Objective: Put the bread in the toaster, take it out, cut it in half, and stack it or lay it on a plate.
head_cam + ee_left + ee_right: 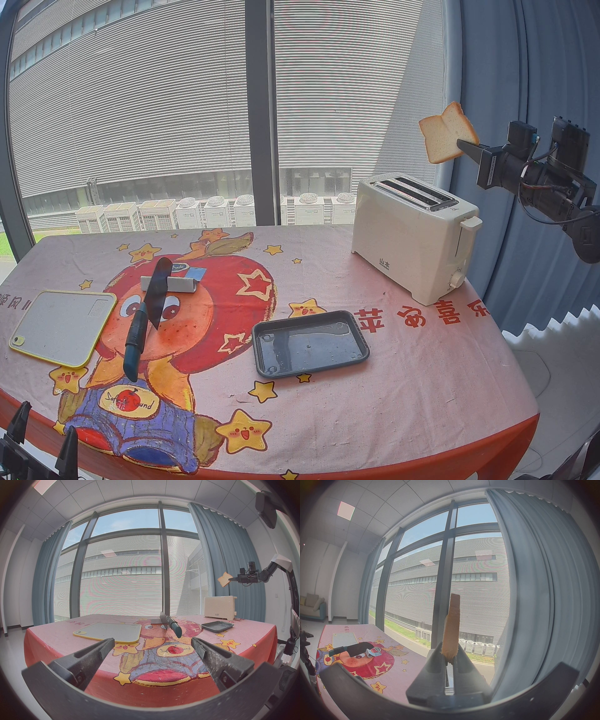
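Right gripper point(469, 147) clamped on the lower edge of the bread slice point(447, 131); arm reaches in level from the right, holding the slice on edge in the air, above the toaster point(412, 240) and well apart from its slots. Left gripper point(153, 644) low at the table's near left edge, jaws spread wide, holding nothing. Knife point(145, 315) leans on its rest point(178, 284), between the cutting board point(62, 325) and the dark tray point(309, 342).
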